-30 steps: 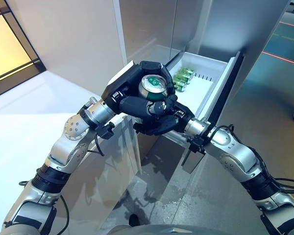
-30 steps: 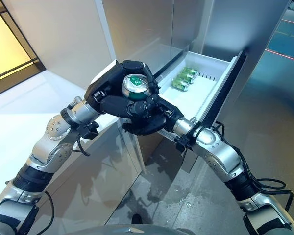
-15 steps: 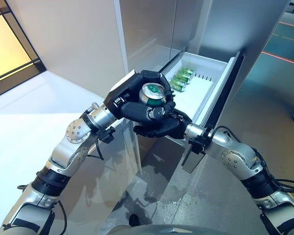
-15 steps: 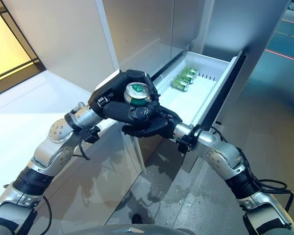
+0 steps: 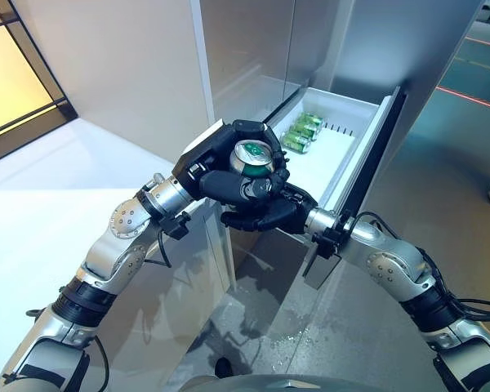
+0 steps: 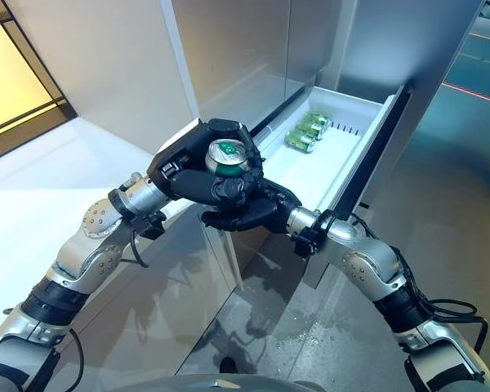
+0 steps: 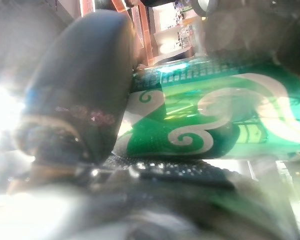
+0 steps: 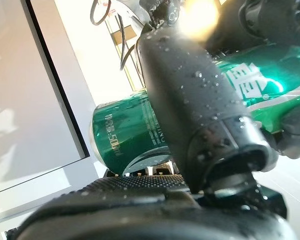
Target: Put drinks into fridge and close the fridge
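Left hand gripping a can at the open fridge drawer

The left hand [image 5: 216, 155] is clasping the green can [image 5: 254, 155], the right hand open under it, beside the drawer [image 5: 343, 151].

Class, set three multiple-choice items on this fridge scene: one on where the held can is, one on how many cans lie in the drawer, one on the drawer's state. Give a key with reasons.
1. Where is the held can?
A. between both hands, before the drawer's near end
B. on the floor
C. lying deep in the drawer

2. How many green cans lie in the drawer?
A. none
B. three
C. six

3. What state is the fridge drawer in?
A. shut
B. pulled out
C. taken off

Key: 1 A, the left hand wraps the can and the right hand sits open below it; 2 B, three lie side by side at the far end; 3 B, its white inside shows.
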